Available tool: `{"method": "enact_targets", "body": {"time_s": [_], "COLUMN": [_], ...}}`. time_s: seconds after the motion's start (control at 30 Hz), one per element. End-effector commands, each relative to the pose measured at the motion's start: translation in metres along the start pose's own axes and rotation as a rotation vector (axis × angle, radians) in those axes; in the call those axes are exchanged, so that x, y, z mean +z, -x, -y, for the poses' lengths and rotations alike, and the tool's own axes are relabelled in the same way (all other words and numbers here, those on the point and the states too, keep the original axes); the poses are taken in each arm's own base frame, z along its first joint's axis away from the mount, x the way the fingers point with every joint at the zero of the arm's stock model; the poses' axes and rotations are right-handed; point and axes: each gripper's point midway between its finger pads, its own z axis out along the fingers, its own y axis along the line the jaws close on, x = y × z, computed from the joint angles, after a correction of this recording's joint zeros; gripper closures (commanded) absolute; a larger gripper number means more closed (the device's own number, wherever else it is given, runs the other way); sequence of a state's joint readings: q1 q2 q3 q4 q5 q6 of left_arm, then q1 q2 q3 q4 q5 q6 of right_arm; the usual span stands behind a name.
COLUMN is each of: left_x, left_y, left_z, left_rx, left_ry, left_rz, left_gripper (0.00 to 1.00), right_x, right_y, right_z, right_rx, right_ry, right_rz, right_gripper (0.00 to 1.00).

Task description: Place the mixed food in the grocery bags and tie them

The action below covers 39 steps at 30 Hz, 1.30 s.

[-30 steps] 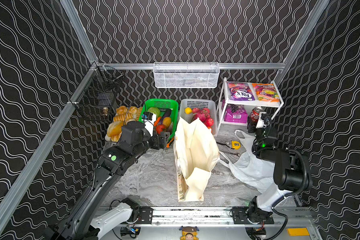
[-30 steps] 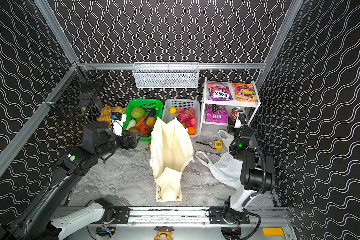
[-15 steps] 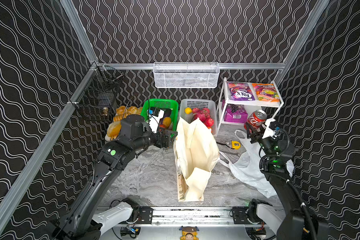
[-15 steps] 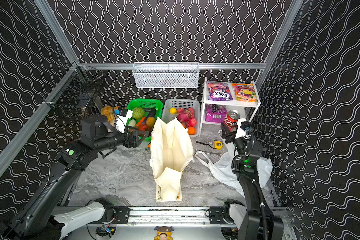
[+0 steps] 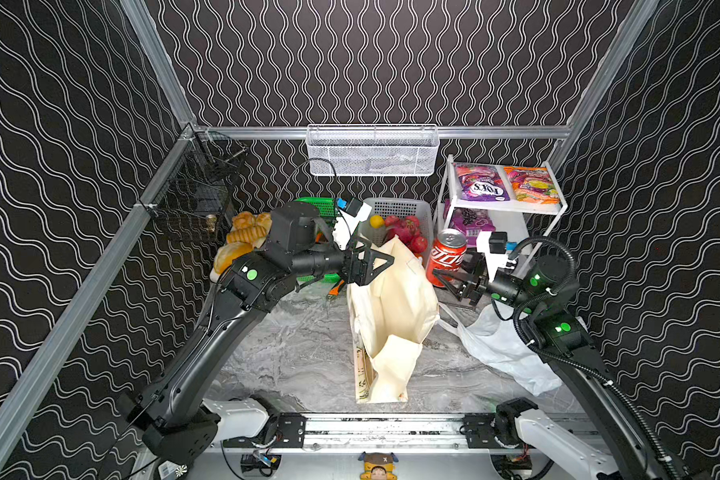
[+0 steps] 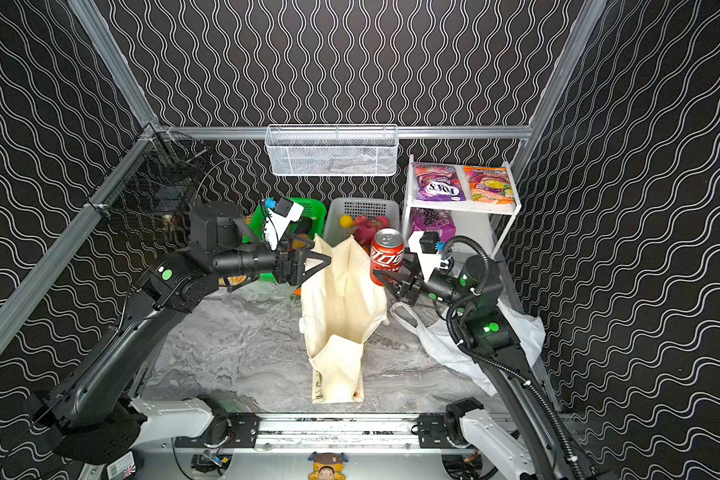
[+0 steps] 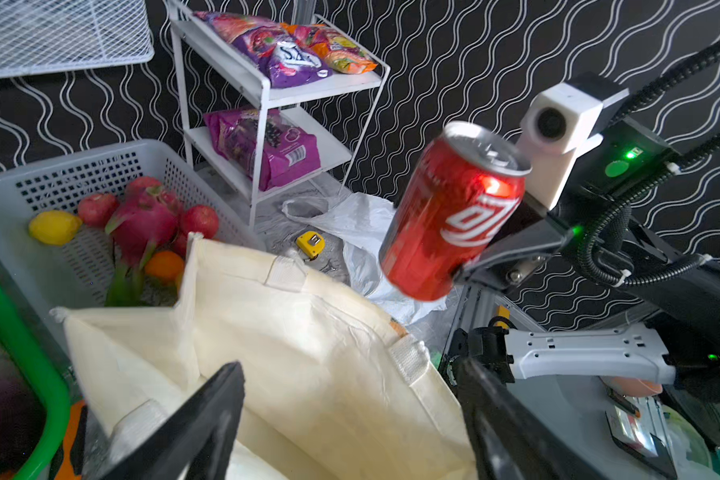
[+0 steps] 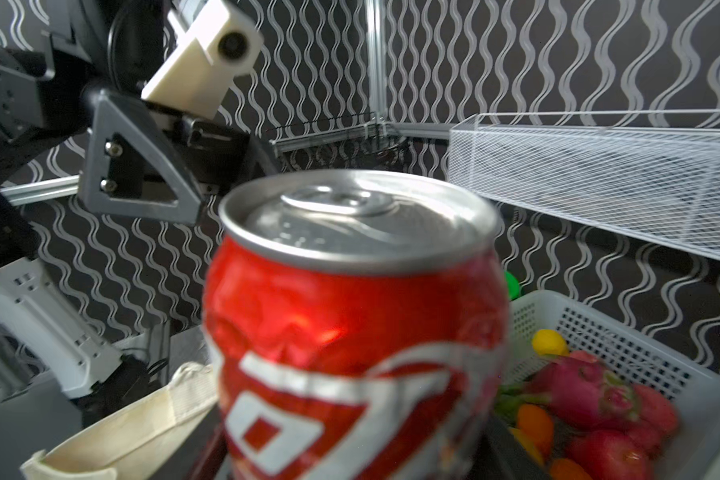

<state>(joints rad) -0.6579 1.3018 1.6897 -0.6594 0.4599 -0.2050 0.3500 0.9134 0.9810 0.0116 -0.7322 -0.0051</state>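
A red soda can hangs upright in the air just right of the cream canvas tote's mouth. My right gripper is shut on the can's lower half, and the can fills the right wrist view. My left gripper is open at the tote's upper left rim, with nothing between its spread jaws. The white plastic bag lies crumpled under my right arm. Purple snack packets lie on the white rack.
A green basket of vegetables and a grey basket of fruit stand behind the tote. Bread rolls lie at the back left. A white mesh basket hangs on the back wall. A yellow tape measure lies on the floor.
My right gripper has lifted the can away from the rack and carried it left to the tote. My left gripper has swung from the green basket to the tote's rim.
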Motion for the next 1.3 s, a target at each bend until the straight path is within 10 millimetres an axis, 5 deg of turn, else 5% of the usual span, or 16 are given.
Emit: {"method": "enact_targets", "body": {"time_s": [0.0, 0.17, 0.53, 0.8, 1.27], "left_x": [0.006, 0.027, 0.044, 0.056, 0.063], "left_y": [0.010, 0.002, -0.008, -0.014, -0.037], "left_z": [0.016, 0.032, 0.027, 0.030, 0.040], "left_rx": [0.075, 0.144, 0.197, 0.191, 0.197], "left_ry": [-0.037, -0.047, 0.005, -0.018, -0.068], "left_rz": [0.009, -0.051, -0.127, -0.174, -0.266], "left_gripper": [0.15, 0.07, 0.06, 0.13, 0.43], "right_x": [0.008, 0.022, 0.026, 0.026, 0.023], "right_y": [0.004, 0.000, -0.012, -0.017, -0.013], "right_z": [-0.008, -0.026, -0.036, -0.040, -0.045], "right_rx": [-0.084, -0.152, -0.309, -0.369, -0.392], "right_ry": [0.016, 0.093, 0.155, 0.178, 0.203], "right_rz": [-0.041, -0.077, -0.146, -0.181, -0.192], "right_gripper": [0.56, 0.56, 0.55, 0.55, 0.52]}}
